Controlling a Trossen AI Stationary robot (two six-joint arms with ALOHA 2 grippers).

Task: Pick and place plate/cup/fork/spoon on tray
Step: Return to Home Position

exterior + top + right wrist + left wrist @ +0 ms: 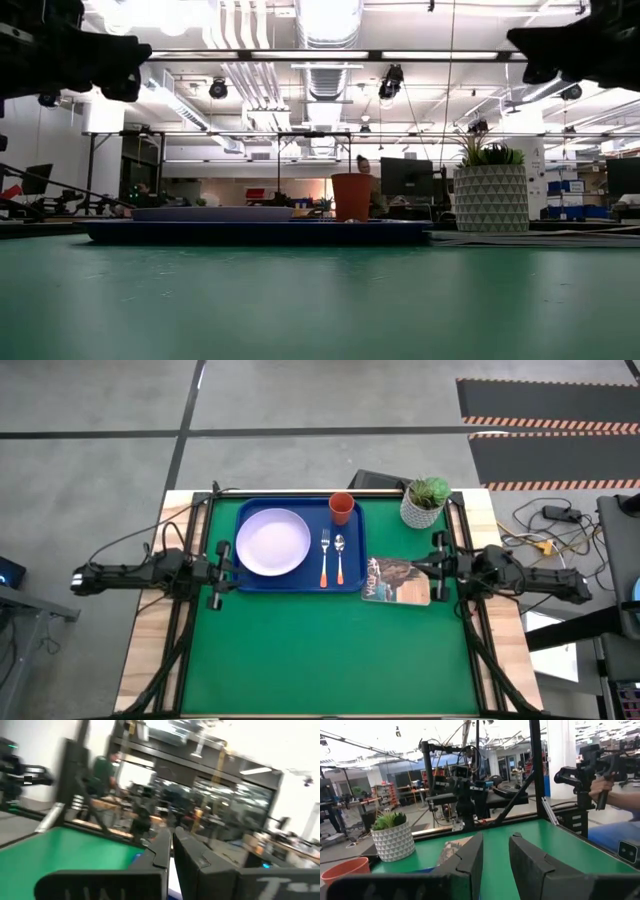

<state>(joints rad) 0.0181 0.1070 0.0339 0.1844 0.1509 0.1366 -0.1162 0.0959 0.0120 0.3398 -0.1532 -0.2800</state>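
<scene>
Four items sit on your tray: plate, cup, fork, spoon. Left gripper is parted, right gripper nearly closed, both empty.

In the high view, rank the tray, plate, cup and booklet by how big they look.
Largest to smallest in the high view:
1. the tray
2. the plate
3. the booklet, close to the plate in area, so that pair is unsure
4. the cup
</scene>
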